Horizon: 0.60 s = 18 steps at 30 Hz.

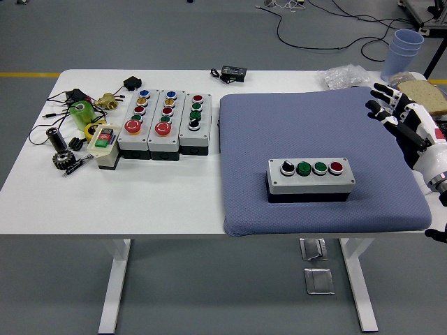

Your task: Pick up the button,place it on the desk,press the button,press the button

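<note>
**A:** Which step does this look like?

**B:** Judging by the layout, the pressing stage. The button box (311,179), a grey case with a black selector knob, two green buttons and one red button (336,167) in a row, already lies flat on the blue mat (307,125). Nothing holds it.

**A:** And the hand?

**B:** Only the right hand (404,118) shows, at the right edge. Its fingers are spread and it grips nothing.

**A:** Where is the box relative to the hand?

**B:** Well apart, down and to the hand's left, nearer the table's front edge. The red button is the end closest to the hand.

**A:** What would a press call for?

**B:** Probably reaching back across the mat, then lowering one fingertip squarely onto a single button.
</note>
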Each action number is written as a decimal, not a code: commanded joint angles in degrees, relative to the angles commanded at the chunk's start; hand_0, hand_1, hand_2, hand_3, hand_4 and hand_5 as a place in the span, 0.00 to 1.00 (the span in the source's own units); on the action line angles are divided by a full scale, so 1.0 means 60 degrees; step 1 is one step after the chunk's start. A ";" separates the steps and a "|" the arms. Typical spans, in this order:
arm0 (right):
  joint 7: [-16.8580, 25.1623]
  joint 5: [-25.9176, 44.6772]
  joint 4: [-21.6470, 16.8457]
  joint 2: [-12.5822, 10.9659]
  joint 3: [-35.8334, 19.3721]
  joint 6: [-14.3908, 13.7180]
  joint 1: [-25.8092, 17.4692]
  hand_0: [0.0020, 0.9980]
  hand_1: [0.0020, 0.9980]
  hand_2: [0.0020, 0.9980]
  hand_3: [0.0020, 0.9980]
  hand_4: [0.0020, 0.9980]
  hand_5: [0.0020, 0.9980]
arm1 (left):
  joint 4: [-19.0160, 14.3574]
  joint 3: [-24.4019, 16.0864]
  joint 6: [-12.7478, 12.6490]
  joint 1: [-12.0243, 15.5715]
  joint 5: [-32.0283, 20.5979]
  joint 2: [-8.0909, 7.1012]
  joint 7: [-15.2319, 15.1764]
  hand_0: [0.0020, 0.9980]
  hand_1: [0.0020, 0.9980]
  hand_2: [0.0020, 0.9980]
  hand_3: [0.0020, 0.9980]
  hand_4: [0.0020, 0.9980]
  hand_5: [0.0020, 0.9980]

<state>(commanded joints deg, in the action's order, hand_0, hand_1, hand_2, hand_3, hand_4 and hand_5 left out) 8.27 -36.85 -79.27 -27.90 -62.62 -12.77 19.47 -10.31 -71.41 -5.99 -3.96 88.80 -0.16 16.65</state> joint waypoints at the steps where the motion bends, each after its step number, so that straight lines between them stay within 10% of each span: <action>1: -0.0007 0.0372 0.0072 0.0028 -0.0045 -0.0035 -0.0043 0.79 0.74 0.81 0.80 0.79 0.37 | 0.0000 -0.0002 0.0000 -0.0001 0.0004 0.0001 0.0001 0.65 0.65 0.67 0.57 0.31 0.86; 10: -0.0132 0.3950 0.0450 0.0221 -0.0310 -0.0106 -0.0300 0.76 0.71 0.76 0.77 0.77 0.38 | 0.0000 0.0037 0.0007 0.0000 -0.0002 0.0000 0.0003 0.65 0.65 0.67 0.57 0.31 0.86; 18: -0.0169 0.4271 0.0490 0.0322 -0.0319 -0.0079 -0.0393 0.76 0.71 0.75 0.76 0.76 0.37 | 0.0000 0.0020 0.0014 0.0016 0.0047 0.0010 0.0014 0.65 0.65 0.67 0.57 0.31 0.86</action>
<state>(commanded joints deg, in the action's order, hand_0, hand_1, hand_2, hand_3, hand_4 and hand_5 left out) 7.25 -11.22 -76.33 -25.96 -64.53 -13.24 17.11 -10.31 -71.29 -5.91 -3.86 89.09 -0.10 16.73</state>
